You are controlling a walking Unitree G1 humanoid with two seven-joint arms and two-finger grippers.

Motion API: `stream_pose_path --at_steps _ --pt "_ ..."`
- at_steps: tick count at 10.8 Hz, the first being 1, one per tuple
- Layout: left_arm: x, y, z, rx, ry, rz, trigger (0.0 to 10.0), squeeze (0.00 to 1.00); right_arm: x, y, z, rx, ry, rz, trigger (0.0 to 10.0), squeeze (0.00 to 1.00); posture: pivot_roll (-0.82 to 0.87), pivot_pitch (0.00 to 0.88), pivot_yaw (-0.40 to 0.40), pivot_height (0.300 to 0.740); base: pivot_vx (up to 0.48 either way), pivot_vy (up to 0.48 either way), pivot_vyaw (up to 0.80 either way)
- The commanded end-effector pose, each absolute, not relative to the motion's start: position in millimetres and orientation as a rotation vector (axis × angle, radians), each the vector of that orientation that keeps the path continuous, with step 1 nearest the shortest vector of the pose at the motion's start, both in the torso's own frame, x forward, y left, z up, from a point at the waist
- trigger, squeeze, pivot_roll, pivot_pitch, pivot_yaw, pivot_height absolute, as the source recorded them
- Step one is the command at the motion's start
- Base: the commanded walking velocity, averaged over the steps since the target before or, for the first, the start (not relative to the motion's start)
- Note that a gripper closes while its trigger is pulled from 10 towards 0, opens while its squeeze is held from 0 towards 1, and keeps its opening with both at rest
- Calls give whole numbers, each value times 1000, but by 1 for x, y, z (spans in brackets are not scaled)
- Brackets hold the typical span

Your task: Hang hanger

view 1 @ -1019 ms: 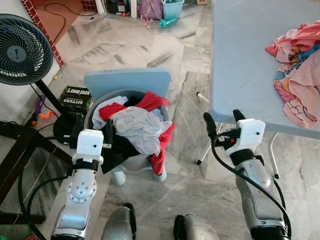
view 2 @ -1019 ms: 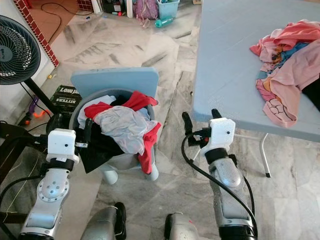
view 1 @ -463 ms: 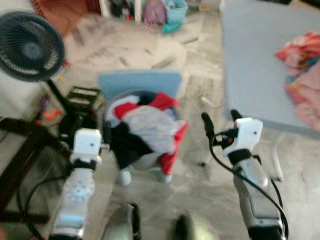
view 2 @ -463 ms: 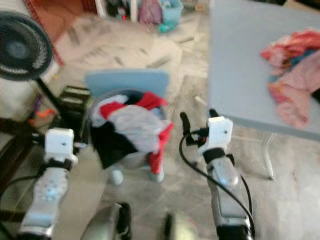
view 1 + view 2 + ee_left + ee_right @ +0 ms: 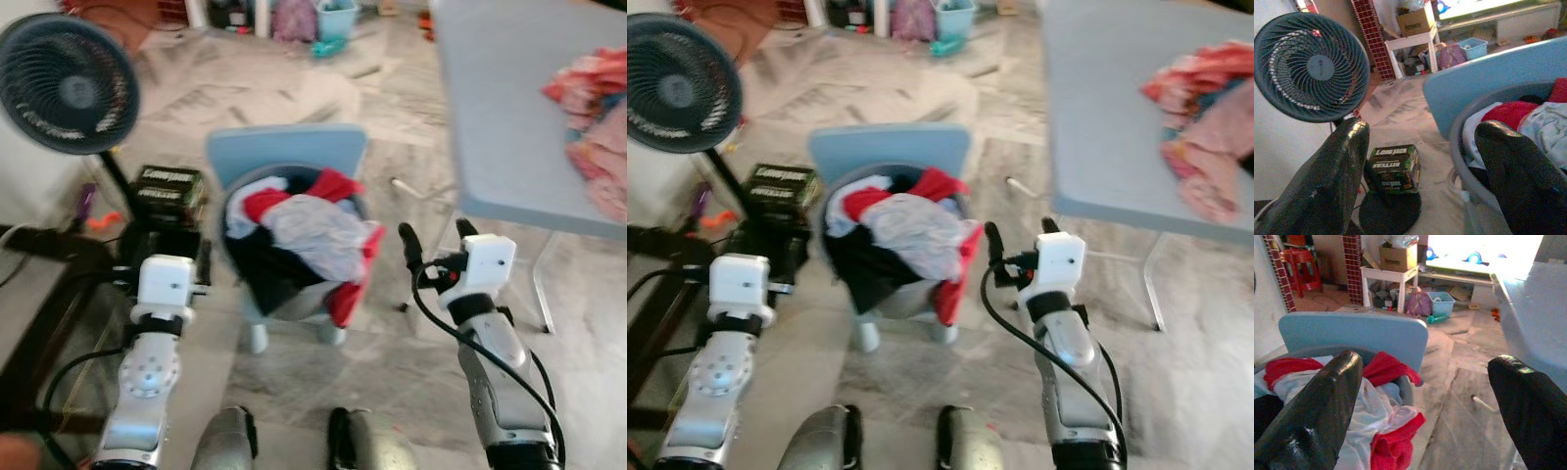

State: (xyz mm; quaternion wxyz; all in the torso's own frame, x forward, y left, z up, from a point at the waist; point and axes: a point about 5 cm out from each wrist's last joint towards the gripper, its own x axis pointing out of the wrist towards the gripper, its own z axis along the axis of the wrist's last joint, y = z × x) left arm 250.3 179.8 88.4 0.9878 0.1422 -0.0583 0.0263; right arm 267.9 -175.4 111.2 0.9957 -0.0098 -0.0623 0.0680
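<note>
A grey laundry basket [image 5: 294, 302] heaped with red, white and black clothes [image 5: 315, 227] stands on a small light-blue chair [image 5: 284, 149] just ahead of me. My left gripper [image 5: 165, 253] is held low to the left of the basket, fingers wide open and holding nothing; the left wrist view looks past its fingers [image 5: 1337, 166] at the basket rim [image 5: 1469, 147]. My right gripper [image 5: 434, 230] is raised to the right of the basket, near the table's front edge, also open and holding nothing. A pile of pink clothes [image 5: 600, 127] lies on the table.
A light-blue table [image 5: 500, 117] fills the right side, its legs [image 5: 537, 289] beside my right arm. A standing fan [image 5: 69, 83] and a dark box [image 5: 167, 183] are at the left, with a dark frame [image 5: 54, 304] near my left arm. Boxes and bins stand far back.
The whole picture has shifted right after a blurred moment, so the camera has moved left. Both grippers keep the same open pose in front of me.
</note>
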Motion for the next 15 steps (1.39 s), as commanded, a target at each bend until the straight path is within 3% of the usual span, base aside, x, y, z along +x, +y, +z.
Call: stream_pose_path --at_steps 1,3,10,15 --pt "250 178 83 282 -90 35 10000 0 266 -183 109 -23 -106 109 10000 0 -4 188 -44 740 0 0 0" --pt "257 187 82 298 -81 47 10000 0 262 -185 107 -32 -93 111 10000 0 -15 194 -50 740 0 0 -800" --pt "259 184 83 269 -111 17 10000 0 259 -186 107 -45 -86 115 10000 0 -28 201 -62 740 0 0 -222" --pt "260 181 83 259 -119 4 10000 0 262 -185 109 -46 -93 117 10000 0 -25 196 -62 740 309 0 0"
